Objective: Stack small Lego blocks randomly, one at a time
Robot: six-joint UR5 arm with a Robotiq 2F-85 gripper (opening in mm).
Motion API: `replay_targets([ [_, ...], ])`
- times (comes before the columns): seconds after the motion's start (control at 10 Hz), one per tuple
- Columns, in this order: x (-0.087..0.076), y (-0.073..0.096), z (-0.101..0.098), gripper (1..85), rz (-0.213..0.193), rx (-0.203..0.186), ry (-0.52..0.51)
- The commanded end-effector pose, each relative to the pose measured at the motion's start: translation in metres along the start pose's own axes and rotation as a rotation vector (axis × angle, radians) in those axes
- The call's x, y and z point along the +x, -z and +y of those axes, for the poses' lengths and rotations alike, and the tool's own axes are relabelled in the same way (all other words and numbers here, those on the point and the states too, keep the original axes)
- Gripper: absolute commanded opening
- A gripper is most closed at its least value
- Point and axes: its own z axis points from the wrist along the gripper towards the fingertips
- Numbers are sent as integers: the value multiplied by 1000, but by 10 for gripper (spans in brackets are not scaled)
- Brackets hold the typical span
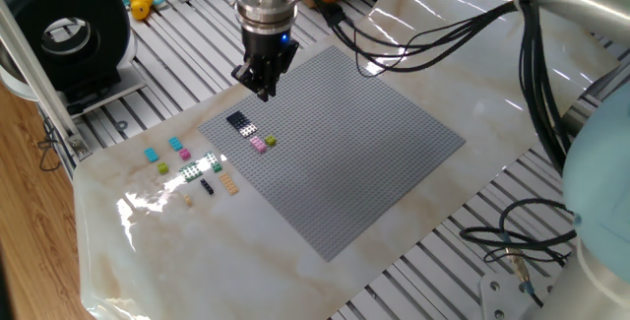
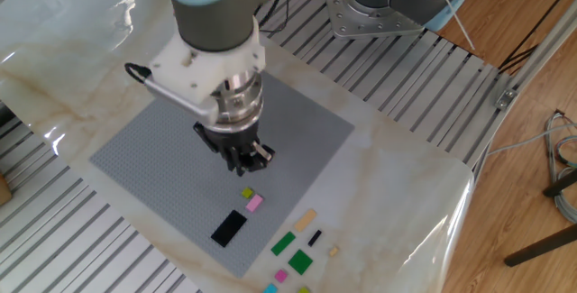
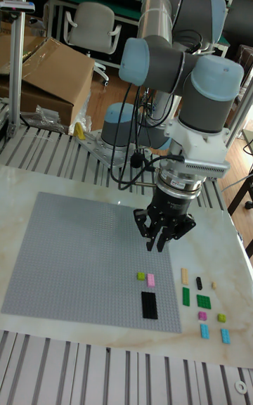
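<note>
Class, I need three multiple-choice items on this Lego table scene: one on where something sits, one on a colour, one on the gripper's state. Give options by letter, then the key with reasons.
1. Where does the large black brick lie?
A. on the grey baseplate, near its edge
B. on the marble tabletop beside the loose bricks
C. between the gripper's fingers

2. What colour is the small brick touching the lime green brick on the baseplate?
A. cyan
B. pink
C. white

3. What is the gripper doing?
A. resting on the baseplate
B. clamping a tan brick
C. hanging above the baseplate, carrying nothing visible

Key: 1 A, the black brick sits inside the studded grey area. 2 B, the other fixed view shows pink beside lime. 3 C, the tall fixed view shows clear space under bare fingertips.
</note>
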Motion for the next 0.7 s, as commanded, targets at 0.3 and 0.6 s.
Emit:
replay_targets([
  [0.3, -7, -13, 49, 303, 11, -15, -95],
  [0.6, -5, -13, 46, 300, 20, -5, -27],
])
